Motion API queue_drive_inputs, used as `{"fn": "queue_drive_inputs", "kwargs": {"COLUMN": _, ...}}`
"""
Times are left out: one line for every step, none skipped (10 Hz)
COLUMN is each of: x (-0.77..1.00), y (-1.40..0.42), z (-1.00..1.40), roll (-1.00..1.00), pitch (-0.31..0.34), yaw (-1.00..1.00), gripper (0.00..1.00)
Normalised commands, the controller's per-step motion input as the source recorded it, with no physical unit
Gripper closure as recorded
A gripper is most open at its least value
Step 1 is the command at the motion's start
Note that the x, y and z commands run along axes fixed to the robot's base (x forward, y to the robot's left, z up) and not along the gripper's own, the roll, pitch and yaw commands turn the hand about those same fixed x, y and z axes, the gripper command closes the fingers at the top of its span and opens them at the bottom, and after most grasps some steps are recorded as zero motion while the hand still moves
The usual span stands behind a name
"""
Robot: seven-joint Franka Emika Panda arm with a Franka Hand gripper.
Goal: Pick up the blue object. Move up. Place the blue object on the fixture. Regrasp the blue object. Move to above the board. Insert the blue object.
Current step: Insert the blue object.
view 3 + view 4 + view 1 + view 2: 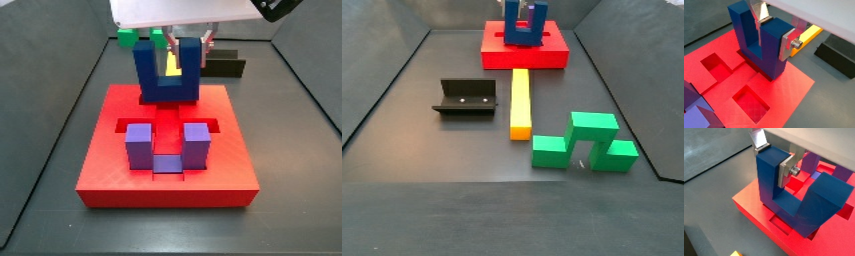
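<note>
You have the board [167,170] in the middle of a side view, and the blue object [167,78] stands upright at its far edge, prongs up. The gripper [175,42] comes down from the top of the frame, with one prong between its fingers [789,42]. Nearer you on the board, a second U-shaped block [167,146] sits in a recess. Behind the board, a long bar [520,102] runs away from it across the floor. The fixture [465,98] lies left of that bar in a side view, apart from it. A stepped block sits at the lower right there, just past the bar's end.
</note>
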Motion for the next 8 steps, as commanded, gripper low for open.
{"fn": "queue_drive_inputs", "kwargs": {"x": 0.0, "y": -0.01, "z": -0.12, "roll": -0.09, "pitch": -0.011, "yaw": 0.0, "gripper": 1.0}}
{"fn": "queue_drive_inputs", "kwargs": {"x": 0.11, "y": -0.09, "z": -0.05, "roll": -0.07, "pitch": 0.0, "yaw": 0.0, "gripper": 1.0}}
{"fn": "queue_drive_inputs", "kwargs": {"x": 0.13, "y": -0.05, "z": -0.01, "roll": -0.08, "pitch": 0.0, "yaw": 0.0, "gripper": 1.0}}
{"fn": "queue_drive_inputs", "kwargs": {"x": 0.09, "y": -0.01, "z": -0.01, "roll": -0.08, "pitch": 0.0, "yaw": 0.0, "gripper": 1.0}}
{"fn": "queue_drive_inputs", "kwargs": {"x": 0.06, "y": -0.01, "z": 0.0, "roll": -0.1, "pitch": 0.0, "yaw": 0.0, "gripper": 1.0}}
{"fn": "queue_drive_inputs", "kwargs": {"x": 0.0, "y": 0.0, "z": -0.01, "roll": -0.07, "pitch": 0.0, "yaw": 0.0, "gripper": 1.0}}
{"fn": "queue_drive_inputs", "kwargs": {"x": 0.0, "y": 0.0, "z": -0.08, "roll": -0.08, "pitch": 0.0, "yaw": 0.0, "gripper": 1.0}}
{"fn": "queue_drive_inputs", "kwargs": {"x": 0.0, "y": 0.0, "z": -0.11, "roll": -0.12, "pitch": 0.0, "yaw": 0.0, "gripper": 1.0}}
